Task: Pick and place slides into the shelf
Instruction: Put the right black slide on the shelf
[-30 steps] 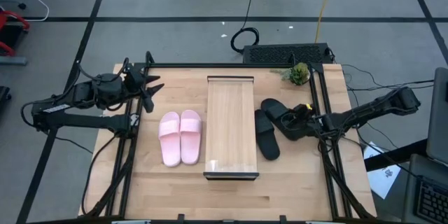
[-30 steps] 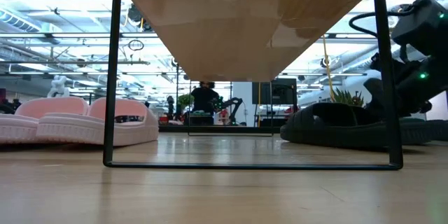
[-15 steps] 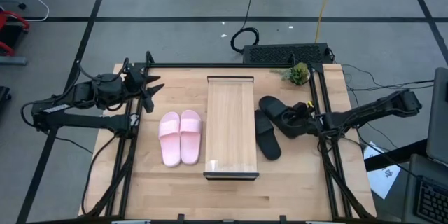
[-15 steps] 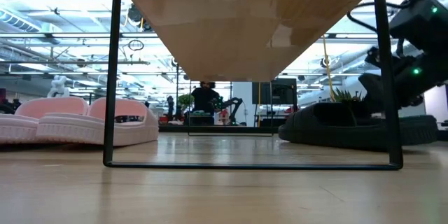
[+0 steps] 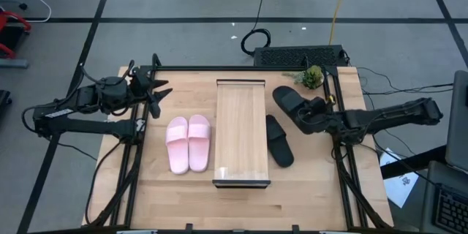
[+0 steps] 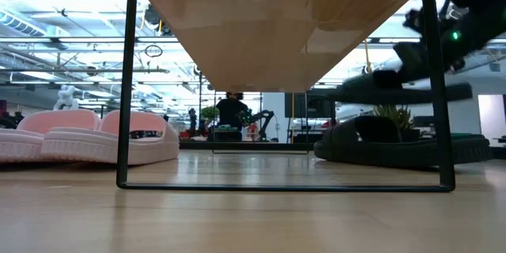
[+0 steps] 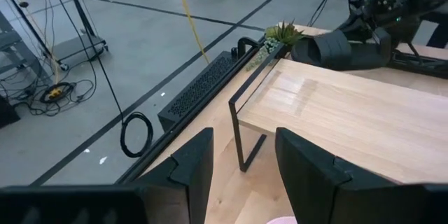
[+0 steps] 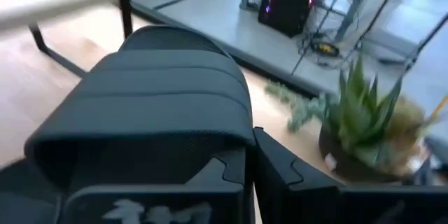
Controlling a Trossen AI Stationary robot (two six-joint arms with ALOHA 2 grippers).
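Note:
Two pale pink slides (image 5: pixel 189 143) lie side by side on the table, left of the shelf (image 5: pixel 241 130). The shelf is a light-wood panel on thin dark legs (image 6: pixel 125 87). One black slide (image 5: pixel 278 140) lies flat on the table just right of the shelf. The other black slide (image 5: pixel 288 101) hangs in the air in my right gripper (image 5: pixel 307 115), above the resting one (image 6: pixel 395 146). My left gripper (image 5: pixel 161 93) waits open near the table's far left corner, and its fingers (image 7: pixel 199 161) frame the shelf's far end (image 7: pixel 241 122). My right gripper (image 8: pixel 252 155) is shut on the black slide at the side of its ribbed strap (image 8: pixel 210 133), pinched between the two fingers. The fingers come roughly level from the table's right. The slide (image 6: pixel 395 91) is lifted clear of the table and sits about level.
A small potted plant (image 5: pixel 311 77) stands at the table's far right corner, close behind the raised slide. A dark metal frame (image 5: pixel 333 117) runs along the table's edges. The shelf's top (image 7: pixel 350 119) is bare wood. Cables and equipment lie on the floor beyond the far edge.
My right gripper has risen and moved toward the table's far edge, now shut. The black slide it holds was on the table beside the other black one. It is now lifted clear and hangs above that slide. The other slides and the shelf have stayed put.

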